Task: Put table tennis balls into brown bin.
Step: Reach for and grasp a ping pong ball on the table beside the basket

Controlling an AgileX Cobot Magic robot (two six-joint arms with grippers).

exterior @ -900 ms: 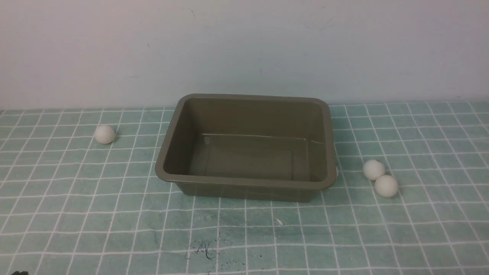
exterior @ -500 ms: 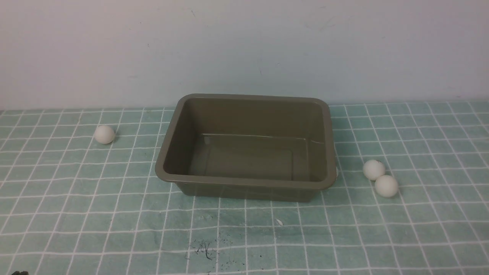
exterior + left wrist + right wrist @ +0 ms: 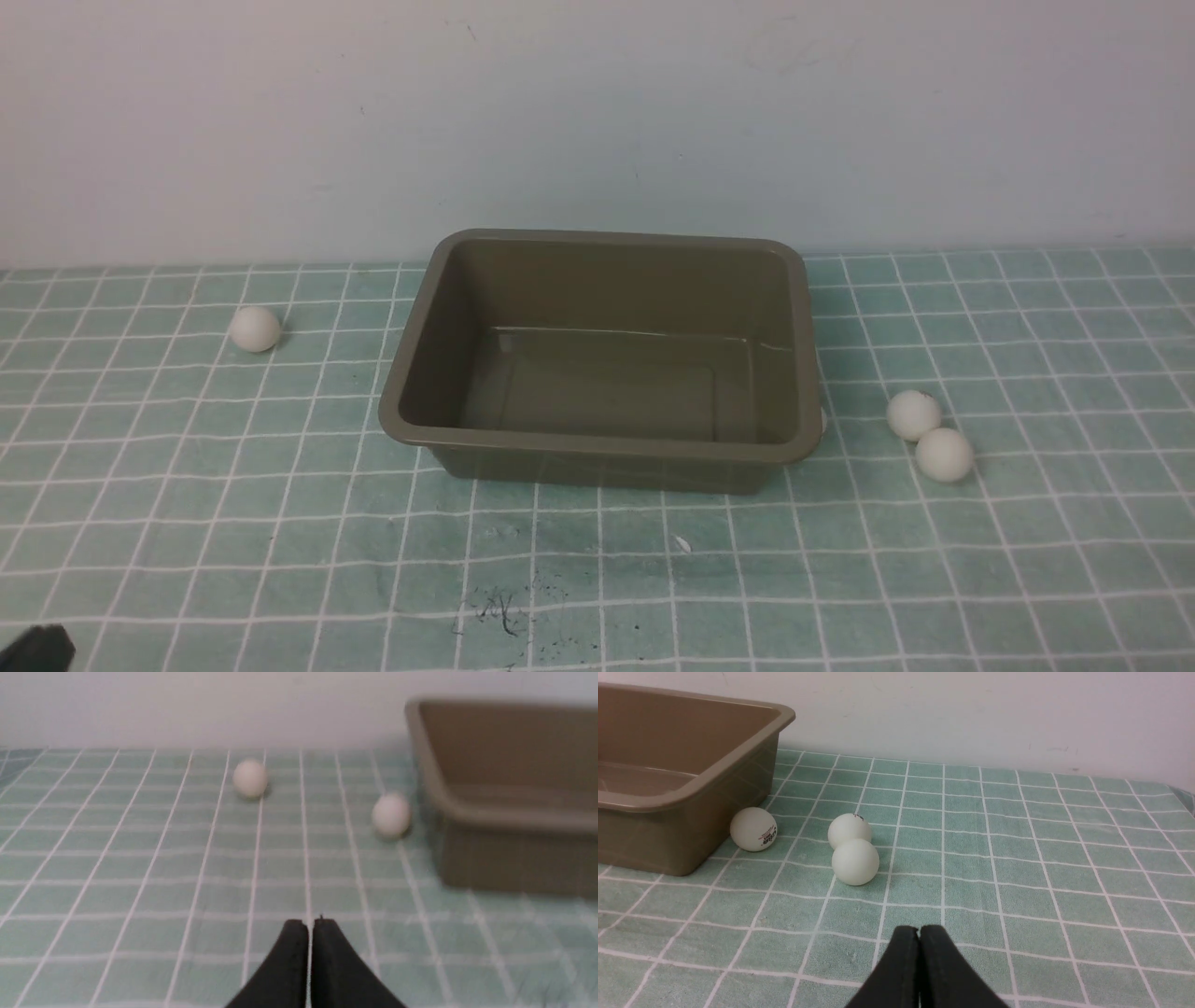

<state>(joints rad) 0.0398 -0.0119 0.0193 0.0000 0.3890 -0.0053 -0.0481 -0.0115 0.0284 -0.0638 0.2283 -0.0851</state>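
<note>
The bin (image 3: 597,448) stands empty at the middle of the checked cloth (image 3: 187,523), so the first pick is judged not yet made. Five balls are left on the cloth. On the left, a lone ball (image 3: 255,329) lies well apart and another ball (image 3: 391,814) near the bin's left wall. On the right, a pair (image 3: 913,414) appears to touch and one ball (image 3: 753,829) lies just beside the right wall.

One ball should be taken at a time, with the jaws opened first and closed about its middle, since a nudged ball will likely roll.

The left gripper (image 3: 310,924) and the right gripper (image 3: 919,931) are held low, aimed forward, well short of the balls. Each is pressed together with nothing held.
</note>
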